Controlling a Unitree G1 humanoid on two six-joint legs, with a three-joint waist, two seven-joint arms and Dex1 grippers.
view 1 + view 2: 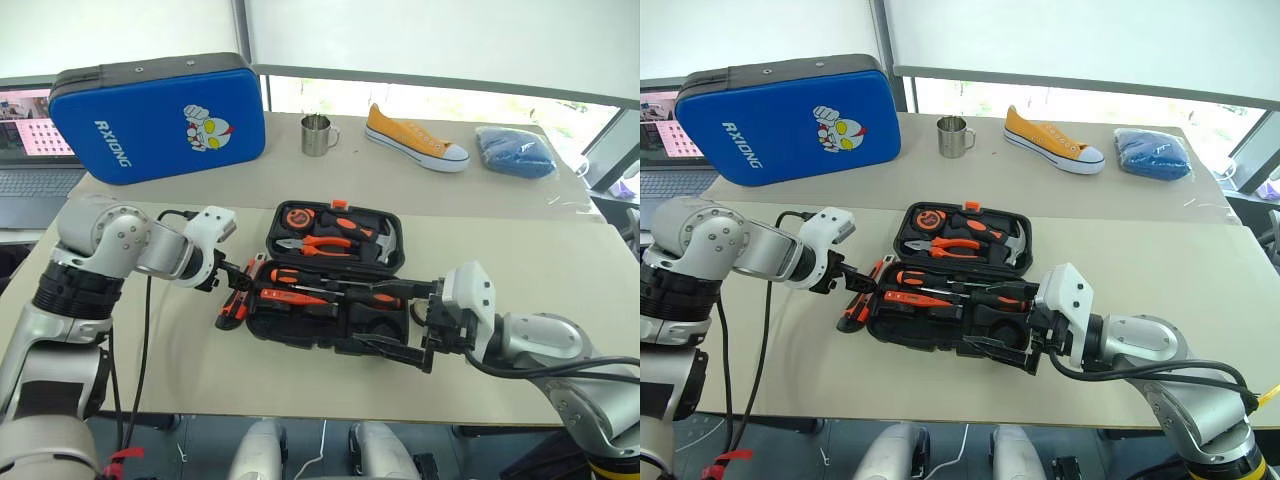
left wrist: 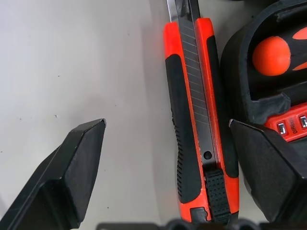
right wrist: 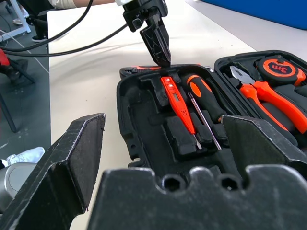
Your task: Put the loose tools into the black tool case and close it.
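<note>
step: grasp utility knife (image 2: 196,129) | left gripper (image 2: 172,143) fingers spread astride it on desk (image 1: 500,260), beside black tool case (image 1: 330,335) | right gripper (image 3: 163,139) fingers spread, empty | tip: lower, pinch handle squarely

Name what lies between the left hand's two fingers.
The utility knife lies on the table between the open fingers, beside the case; untouched, in the left wrist view.
</note>
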